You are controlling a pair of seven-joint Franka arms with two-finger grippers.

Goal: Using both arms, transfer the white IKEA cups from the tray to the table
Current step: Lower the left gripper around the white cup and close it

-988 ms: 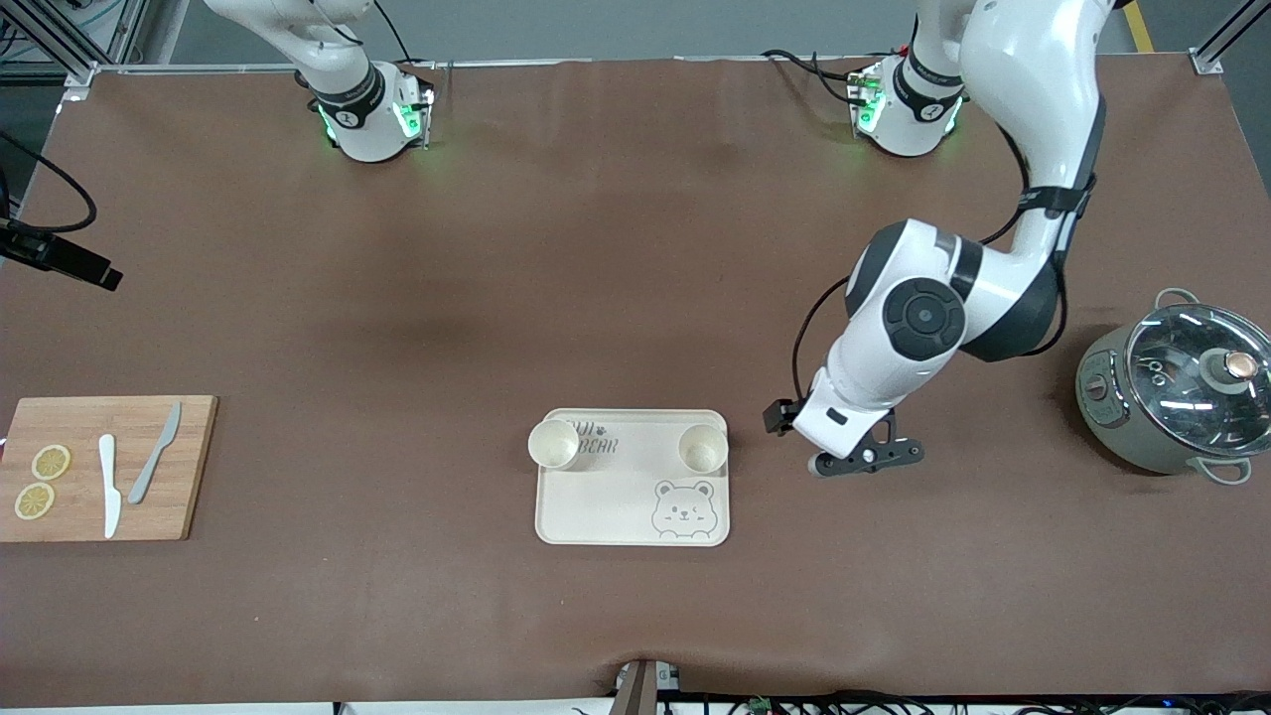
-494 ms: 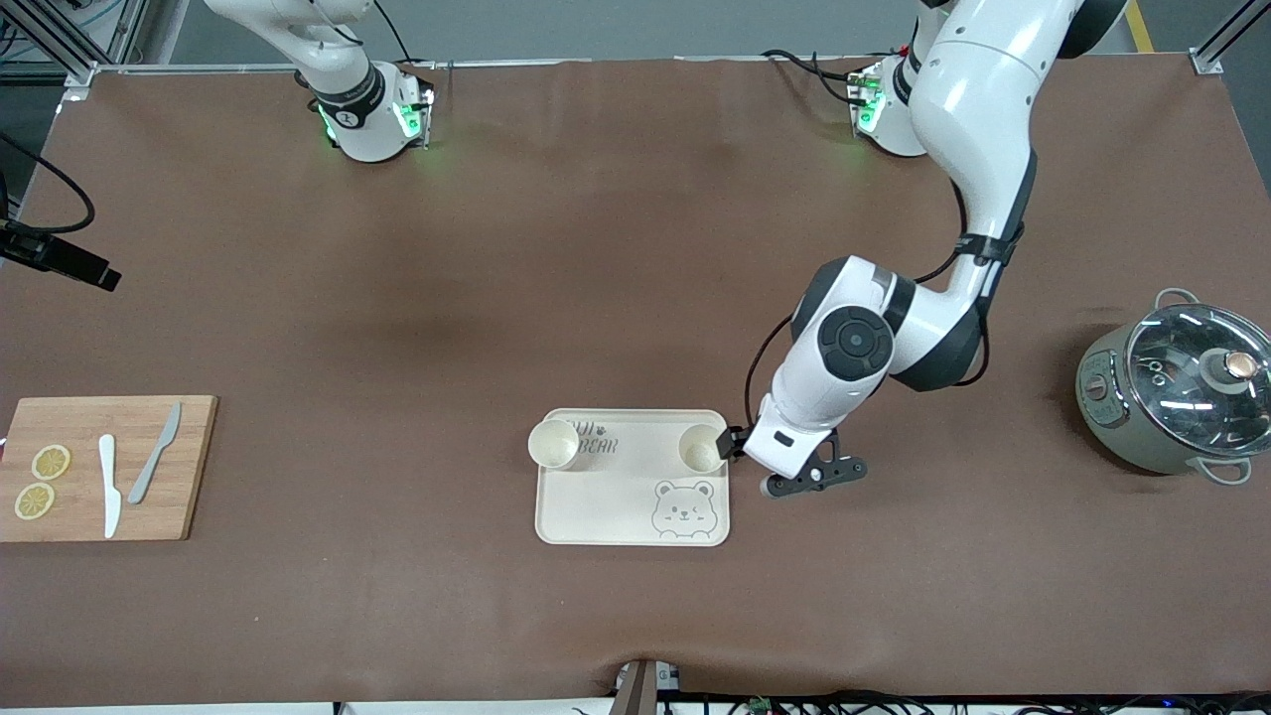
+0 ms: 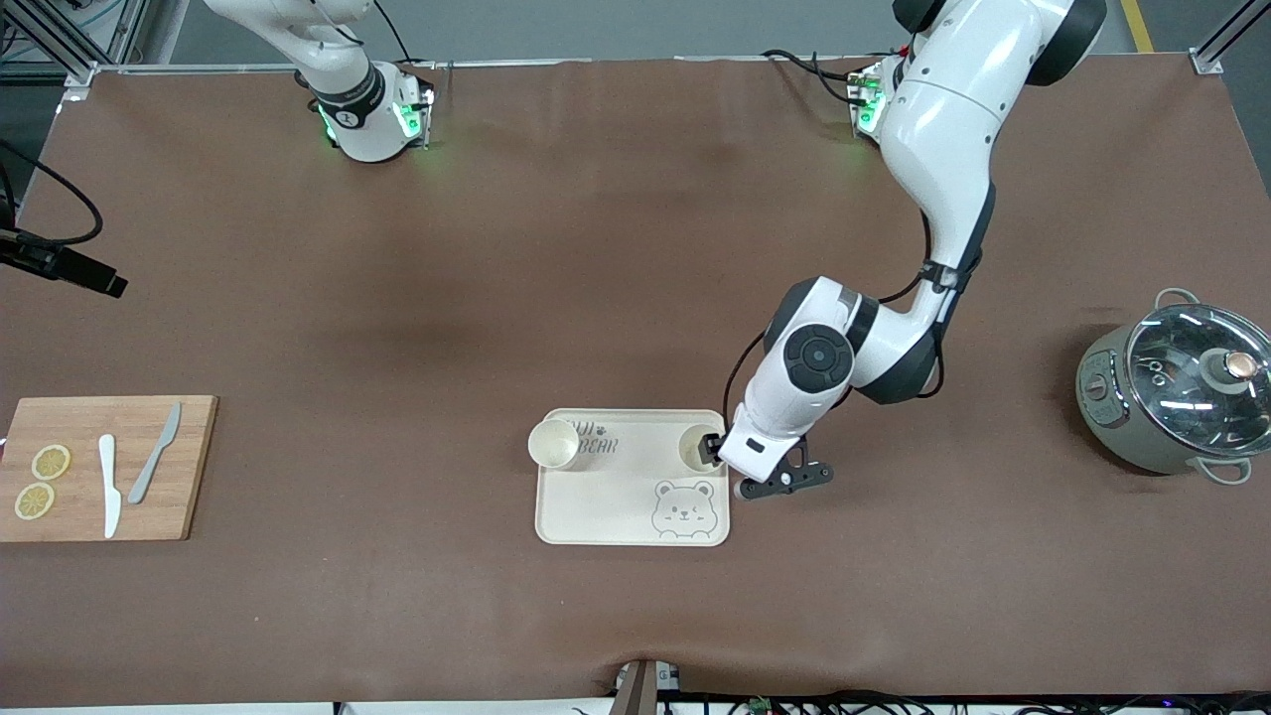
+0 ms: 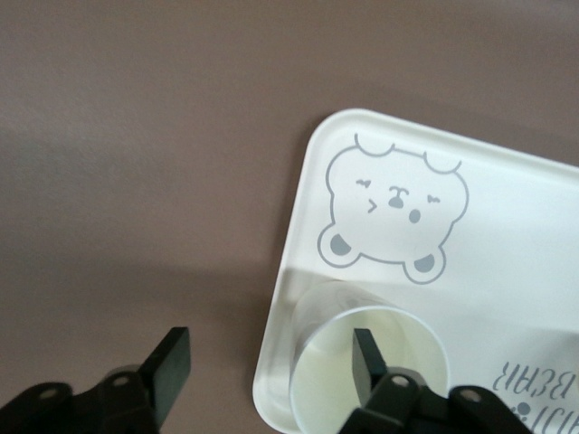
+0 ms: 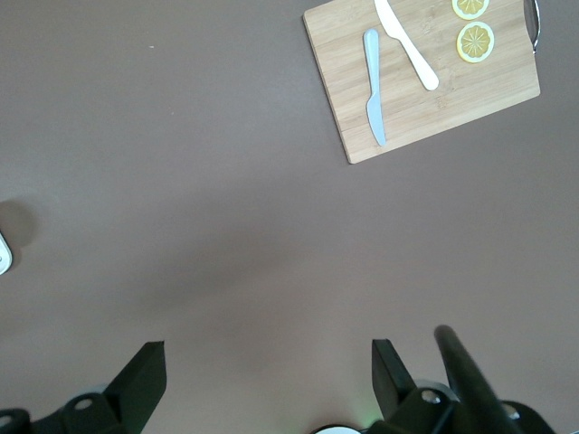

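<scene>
Swinging in from the tray's (image 3: 635, 497) side, the left gripper (image 4: 267, 366) straddled one cup's (image 4: 362, 380) wall, fingers apart; grasping remained. Another cup (image 3: 553, 443) stood mid-frame. Right gripper (image 5: 267, 375) waited, spread.

The tray (image 3: 635, 516) carries grey lettering along its edge farthest from the front camera. In the front view "BEAR" reads clearly, while the word before it is largely covered by a cup (image 3: 553, 443) standing on it. In the left wrist view the lettering shows upside down at the frame's corner, with "BEAR" readable and only part of the word "TAIJI".
</scene>
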